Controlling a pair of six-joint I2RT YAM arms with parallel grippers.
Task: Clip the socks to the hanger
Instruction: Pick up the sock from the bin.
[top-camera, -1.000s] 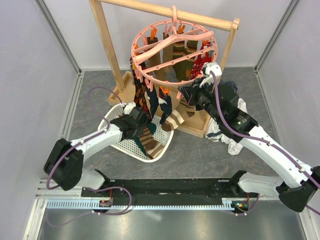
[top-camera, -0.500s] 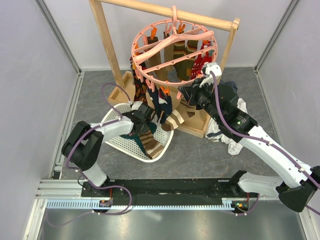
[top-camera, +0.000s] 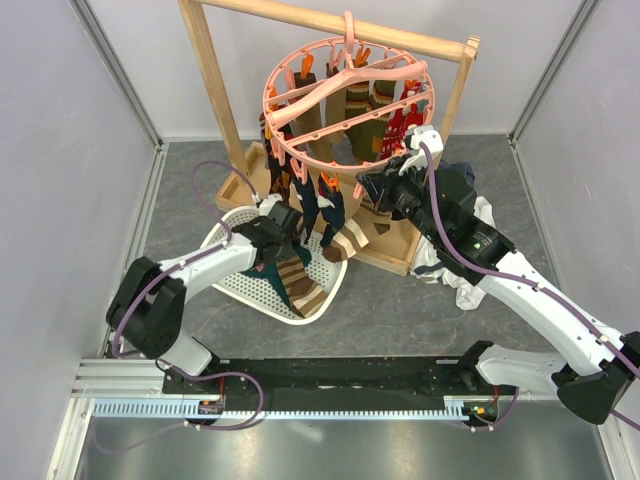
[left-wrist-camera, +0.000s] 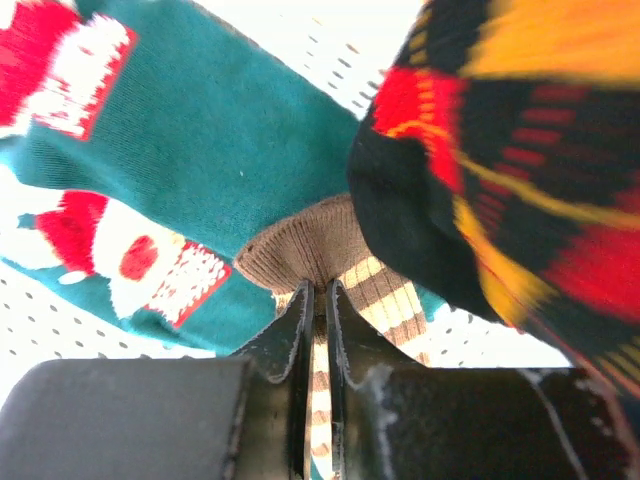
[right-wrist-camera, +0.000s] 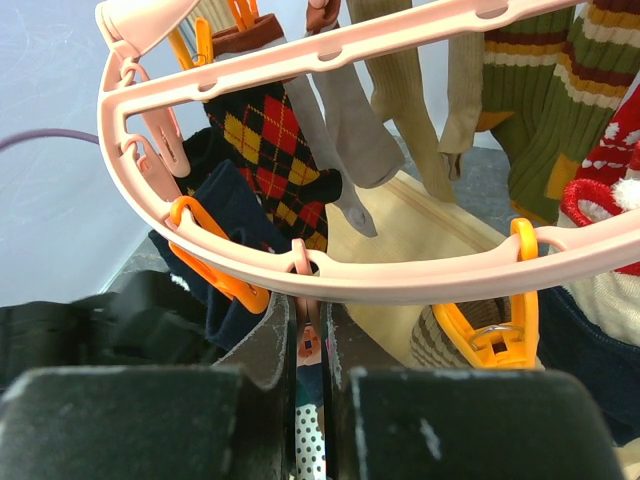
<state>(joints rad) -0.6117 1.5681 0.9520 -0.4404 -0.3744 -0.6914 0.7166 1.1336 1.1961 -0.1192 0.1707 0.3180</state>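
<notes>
Left gripper (left-wrist-camera: 312, 296) has closed, now pinching the brown-striped knit sock (left-wrist-camera: 300, 252) by its cuff, over the white mesh basket (top-camera: 240, 286).
Right gripper (right-wrist-camera: 308, 322) clamped on a pink clip (right-wrist-camera: 300, 258) beneath the round pink plastic hanger (right-wrist-camera: 400, 276).

The left arm (top-camera: 205, 265) and right arm (top-camera: 545, 305) have smooth white tubular links between bulky matte black joint housings. A thin purple cable (top-camera: 434, 210) trails along each. Their bases meet a long black rail (top-camera: 330, 375). The left gripper (left-wrist-camera: 312, 300) has scuffed black fingers (left-wrist-camera: 280, 345).
</notes>
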